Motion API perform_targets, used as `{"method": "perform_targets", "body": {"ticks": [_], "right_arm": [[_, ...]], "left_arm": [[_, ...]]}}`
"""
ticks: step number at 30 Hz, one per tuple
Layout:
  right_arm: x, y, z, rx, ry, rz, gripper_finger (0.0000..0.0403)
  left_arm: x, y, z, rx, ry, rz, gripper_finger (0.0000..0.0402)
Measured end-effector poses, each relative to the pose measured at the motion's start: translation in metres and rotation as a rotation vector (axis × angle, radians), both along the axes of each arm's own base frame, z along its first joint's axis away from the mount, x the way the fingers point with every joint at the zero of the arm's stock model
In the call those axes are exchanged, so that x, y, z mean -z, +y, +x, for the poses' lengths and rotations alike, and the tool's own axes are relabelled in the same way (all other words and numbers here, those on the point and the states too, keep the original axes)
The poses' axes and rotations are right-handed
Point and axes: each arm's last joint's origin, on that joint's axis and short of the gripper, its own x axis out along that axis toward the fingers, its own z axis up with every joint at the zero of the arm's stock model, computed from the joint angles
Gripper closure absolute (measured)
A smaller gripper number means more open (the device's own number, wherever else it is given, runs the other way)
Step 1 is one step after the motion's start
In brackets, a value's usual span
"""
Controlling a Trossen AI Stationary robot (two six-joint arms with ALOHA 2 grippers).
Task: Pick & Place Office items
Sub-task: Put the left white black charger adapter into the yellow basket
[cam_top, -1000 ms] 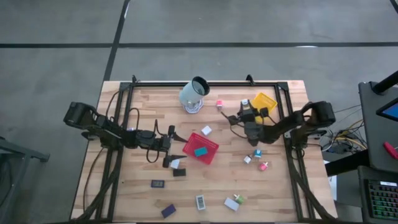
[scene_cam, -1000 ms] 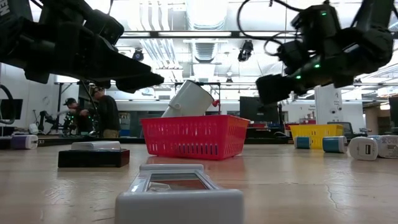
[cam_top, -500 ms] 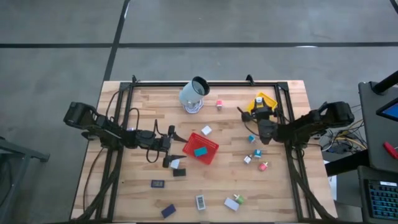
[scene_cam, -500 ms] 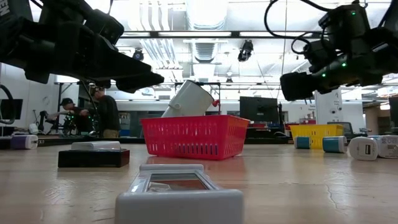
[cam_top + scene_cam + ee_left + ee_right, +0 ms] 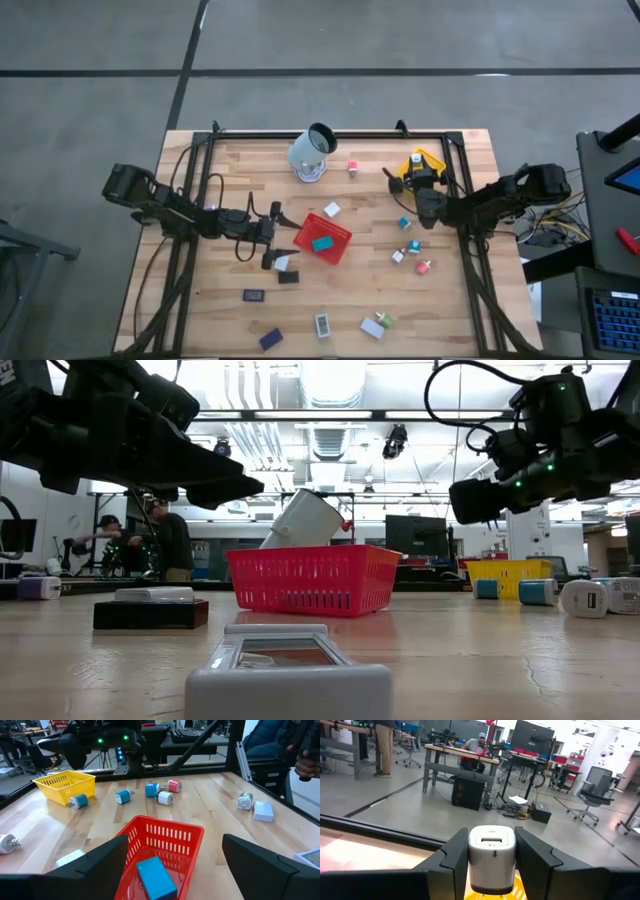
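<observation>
My right gripper (image 5: pixel 413 183) (image 5: pixel 492 839) is shut on a white plug-like block and hangs over the far part of the yellow mesh tray (image 5: pixel 420 159). My left gripper (image 5: pixel 287 241) (image 5: pixel 174 845) is open, its fingers spread at the left side of the red mesh tray (image 5: pixel 324 238), touching nothing. A teal block (image 5: pixel 156 877) lies in the red tray. Several small office items lie scattered on the table: teal ones (image 5: pixel 404 223), a pink one (image 5: pixel 423 266), a black flat one (image 5: pixel 253 295), a dark blue one (image 5: pixel 271 339). My right gripper pinches the white block (image 5: pixel 491 857) by its two opposite side faces, one finger (image 5: pixel 456 857) on each side. The fingers come from the table's near side. The block is lifted clear of the table, upright in the hold, with the yellow tray below it.
A pale grey-white cup (image 5: pixel 311 150) lies tipped near the far edge. A white block (image 5: pixel 332 210) sits beside the red tray, and a white and a black item (image 5: pixel 286 270) lie under my left gripper. People stand at benches beyond the table (image 5: pixel 165 545).
My right gripper, shut on the white block, has travelled toward the table's right edge and come over the yellow tray, then nearly stopped. My left arm has kept still.
</observation>
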Motion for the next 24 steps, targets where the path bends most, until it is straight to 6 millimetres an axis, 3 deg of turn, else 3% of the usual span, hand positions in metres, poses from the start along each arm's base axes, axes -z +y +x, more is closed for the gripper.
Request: {"method": "perform_targets", "body": {"ticks": [10, 13, 18, 24], "right_arm": [[-0.004, -0.003, -0.004, -0.048, 0.004, 0.038, 0.0279], [0.0, -0.012, -0.008, -0.09, -0.03, 0.141, 0.0279], [0.003, -0.021, -0.025, -0.006, -0.028, 0.29, 0.0279], [-0.006, -0.026, -0.024, -0.087, -0.063, 0.405, 0.0279]], "left_arm": [[0.0, 0.0, 0.0, 0.0, 0.0, 0.0, 0.0074], [0.0, 0.0, 0.0, 0.0, 0.0, 0.0, 0.0074], [0.0, 0.0, 0.0, 0.0, 0.0, -0.001, 0.0074], [0.0, 0.0, 0.0, 0.0, 0.0, 0.0, 0.0074]]}}
